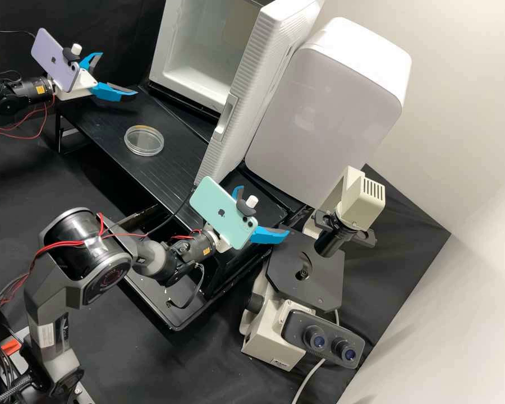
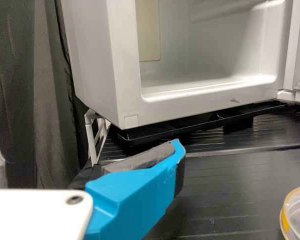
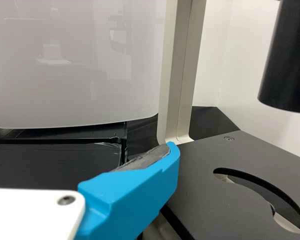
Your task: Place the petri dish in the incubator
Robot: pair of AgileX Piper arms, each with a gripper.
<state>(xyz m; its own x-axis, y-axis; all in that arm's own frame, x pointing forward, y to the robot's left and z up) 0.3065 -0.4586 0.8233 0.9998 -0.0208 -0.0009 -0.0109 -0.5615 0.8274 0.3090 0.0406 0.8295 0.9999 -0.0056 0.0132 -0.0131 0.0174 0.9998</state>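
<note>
The petri dish [image 1: 144, 140] lies flat on the black ribbed tray [image 1: 168, 168], out in front of the incubator [image 1: 193, 67] and touching neither gripper. In my left wrist view its rim just shows at the edge of the frame. So I judge we are at the start: the dish is not picked up yet and the approach is the step in hand.

The left gripper [image 1: 118, 73] hangs above the far end of the tray, well apart from the dish, with its blue fingers spread wide and nothing between them. It is the nearer one, so I'd use it. The next move calls for coming down over the dish, straddling the rim, closing gently and keeping it level on the lift.

The incubator door [image 1: 252, 84] stands swung open and the white chamber looks bare. Its floor sits above the tray behind a raised sill, which the dish will have to clear.

The right gripper [image 1: 266, 216] is also spread and carries nothing. It sits beside the stage of the microscope [image 1: 303, 292] on the table, and the open door stands between it and the dish.
</note>
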